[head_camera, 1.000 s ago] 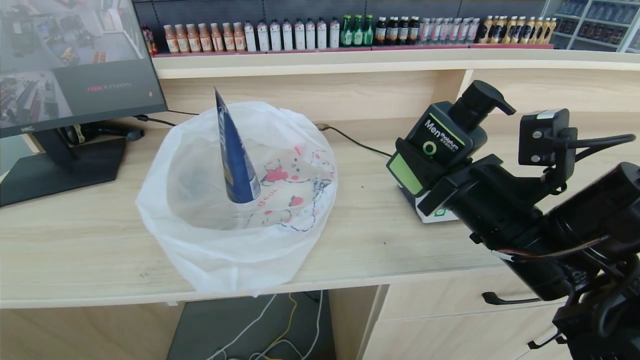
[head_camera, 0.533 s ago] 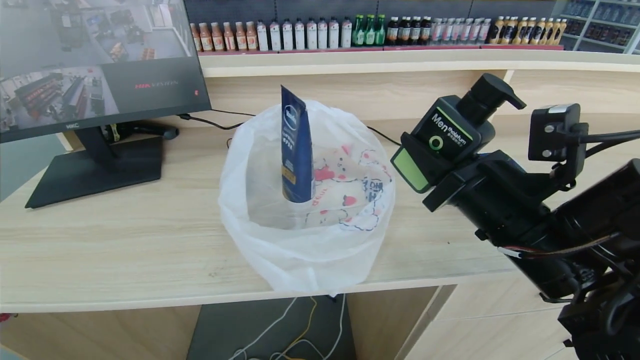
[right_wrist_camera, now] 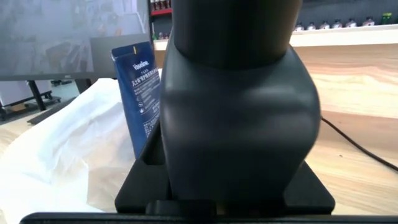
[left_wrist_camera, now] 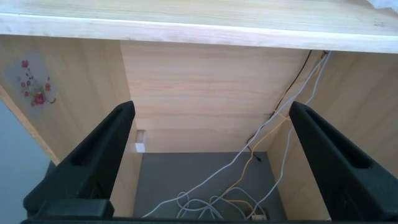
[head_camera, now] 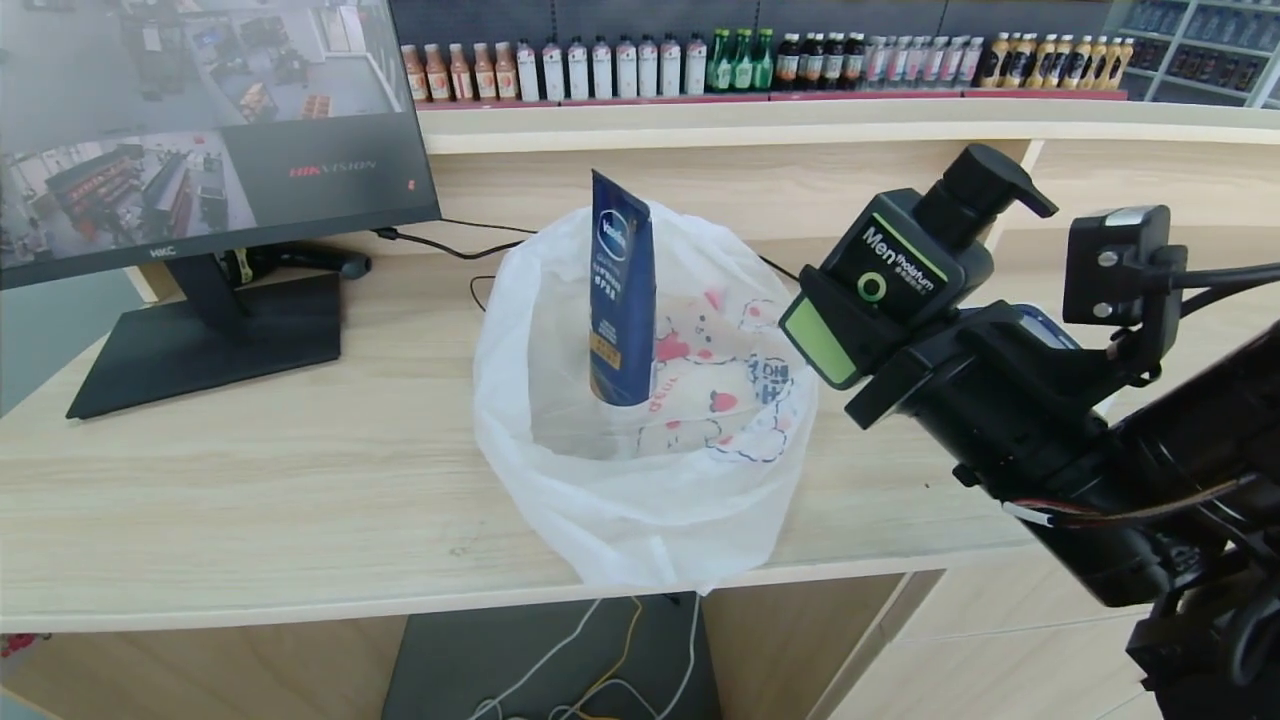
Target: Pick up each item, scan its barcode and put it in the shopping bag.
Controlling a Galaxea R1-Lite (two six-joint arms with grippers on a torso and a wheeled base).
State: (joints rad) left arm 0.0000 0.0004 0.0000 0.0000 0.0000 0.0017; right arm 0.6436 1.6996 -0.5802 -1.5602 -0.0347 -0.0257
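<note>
Head view: right gripper (head_camera: 905, 345) fingers clamped on black pump bottle (head_camera: 900, 270), green/black label w/ white lettering, held just right of white shopping bag (head_camera: 640, 510) on worktop (head_camera: 300, 480). Blue tube (head_camera: 620, 290), white print, upright in bag. Left gripper (left_wrist_camera: 211, 109) fingers apart, below worktop edge.

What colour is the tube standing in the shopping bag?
Dark blue tube, clearest in the head view.

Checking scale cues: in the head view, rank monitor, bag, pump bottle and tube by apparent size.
1. monitor and bag, about alike; the monitor is cut by the edge.
2. pump bottle, but held nearer the camera.
3. tube, standing in the bag.
</note>
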